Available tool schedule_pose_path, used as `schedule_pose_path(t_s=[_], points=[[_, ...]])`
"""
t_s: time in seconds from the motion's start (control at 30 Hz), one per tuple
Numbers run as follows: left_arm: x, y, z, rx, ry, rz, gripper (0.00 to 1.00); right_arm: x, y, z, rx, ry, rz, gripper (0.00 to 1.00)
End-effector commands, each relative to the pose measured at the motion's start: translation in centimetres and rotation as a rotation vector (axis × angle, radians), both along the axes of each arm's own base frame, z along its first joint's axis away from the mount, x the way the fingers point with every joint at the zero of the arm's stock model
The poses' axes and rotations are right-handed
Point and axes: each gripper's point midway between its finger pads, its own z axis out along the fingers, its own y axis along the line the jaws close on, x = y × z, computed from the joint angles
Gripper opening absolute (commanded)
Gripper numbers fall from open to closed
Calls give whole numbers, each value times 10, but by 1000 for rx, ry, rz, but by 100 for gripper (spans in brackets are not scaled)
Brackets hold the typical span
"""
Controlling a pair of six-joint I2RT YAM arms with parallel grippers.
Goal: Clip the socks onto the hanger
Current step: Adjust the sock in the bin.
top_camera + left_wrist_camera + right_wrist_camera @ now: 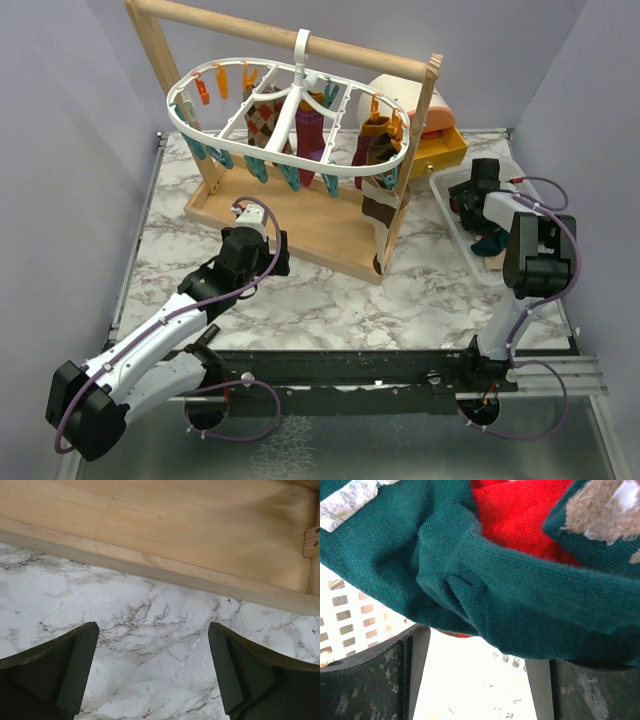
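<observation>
Hung from the wooden rack (pixel 300 225) on the table (pixel 330 300): white hanger (pixel 178 108), stiff plastic ring, probably swings if bumped. Already clipped under the hanger: argyle sock (pixel 262 122), maroon sock (pixel 308 130), and a brown sock (pixel 380 205) dangling at its right end. Free teal clips (pixel 258 170) along the hanger's near rim.

Right of the hanger, lower down: white basket (pixel 447 205) with the loose socks in it, a teal sock (pixel 520 610) bunched on top and a red sock (pixel 520 515) under it. Likely light, limp, easy to fold over itself, not slippery, not fragile. Best pinched at the ribbed cuff edge or a raised fold, so a single layer hangs free for the clip. Risk of dragging the red one along.

Right arm bent over and down into the basket, right of the hanger. Right gripper (pixel 477 645) apart, tips at the teal fold, nothing clamped, basket floor visible between the fingers.

Left arm stretched low across the table, below the hanger's left half. Left gripper (pixel 152 635) wide apart, empty, hovering over bare marble just short of the rack's base edge.
</observation>
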Motion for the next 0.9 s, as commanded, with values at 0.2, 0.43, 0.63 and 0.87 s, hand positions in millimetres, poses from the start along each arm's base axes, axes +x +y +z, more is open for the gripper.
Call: schedule_pose_path(t_s=[0.2,0.43,0.63,0.87], points=[[1,5,3,18,-16,16,99,-49,1,-79,7,286,34,32],[1,3,5,5,-22,10,99,-69,14,-50,20,198,127,4],[0,0,10,-11,-28,-8,99,-104,19,-11,-10,158,195,0],[-3,-6,17,-44,-42,-36,99,-155,35,9,11,166,300,0]])
